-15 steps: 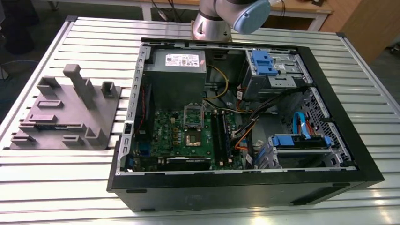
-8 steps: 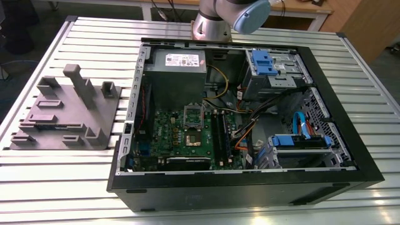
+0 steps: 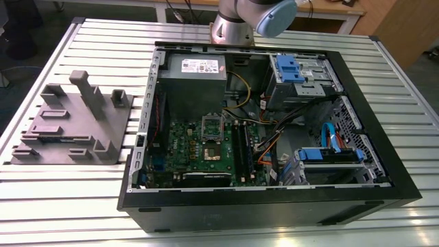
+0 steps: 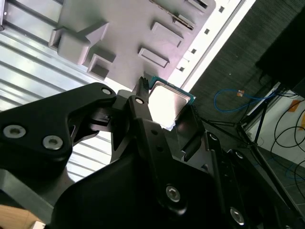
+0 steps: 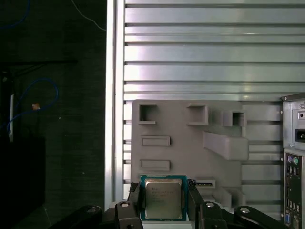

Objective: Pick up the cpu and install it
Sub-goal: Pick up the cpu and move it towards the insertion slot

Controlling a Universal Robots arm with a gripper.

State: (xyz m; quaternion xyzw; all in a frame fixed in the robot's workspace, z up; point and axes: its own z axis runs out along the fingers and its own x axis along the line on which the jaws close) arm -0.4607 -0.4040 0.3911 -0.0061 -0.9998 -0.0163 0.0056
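Note:
The cpu [image 5: 163, 199] is a small square chip with a silvery metal top and a thin green edge. My gripper [image 5: 163, 204] is shut on it, one black finger [image 5: 135, 199] on each side. In the second wrist view the cpu [image 4: 167, 102] sits between the same fingertips [image 4: 141, 93] of the gripper [image 4: 167, 109], held well above the grey fixture plate [image 4: 124, 28]. On the motherboard in the open computer case, the cpu socket [image 3: 212, 150] lies bare with its silver cover plate [image 3: 213, 123] flipped back.
The grey fixture plate [image 3: 69, 126] with raised blocks lies on the slatted metal table [image 3: 103, 46], at the exterior view's left of the black case [image 3: 384, 154]. The case holds a power supply [image 3: 197, 66], blue drive bays [image 3: 296, 69] and loose cables. The arm [image 3: 247, 20] stands behind the case.

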